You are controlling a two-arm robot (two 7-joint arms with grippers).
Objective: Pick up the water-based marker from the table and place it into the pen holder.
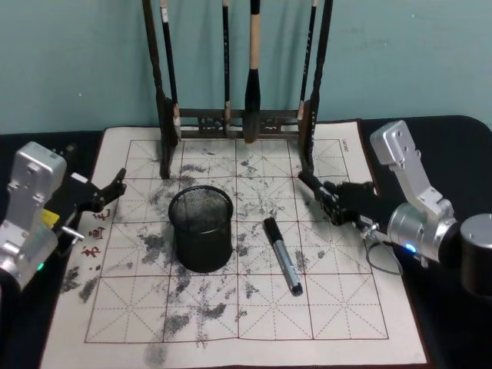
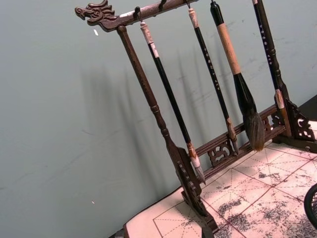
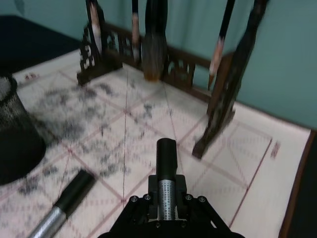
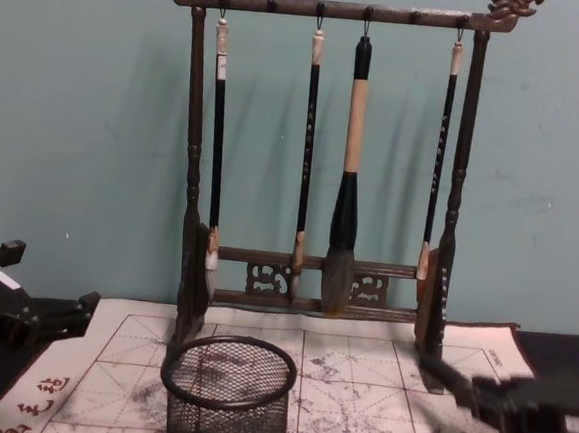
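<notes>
Over the table (image 1: 338, 307), right pincer (image 1: 307, 183) closed, empty, near marker (image 1: 281, 255).

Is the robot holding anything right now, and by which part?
Nothing. The marker lies on the mat, apart from the right gripper and left gripper.

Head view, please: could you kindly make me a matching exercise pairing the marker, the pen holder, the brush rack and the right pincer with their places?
1. marker
2. pen holder
3. brush rack
4. right pincer

A. stands along the far edge of the mat
B. over the mat's right part, apart from the marker
C. lies flat on the mat, right of the pen holder
D. stands upright on the mat, left of centre

Pairs: 1-C, 2-D, 3-A, 4-B.
</notes>
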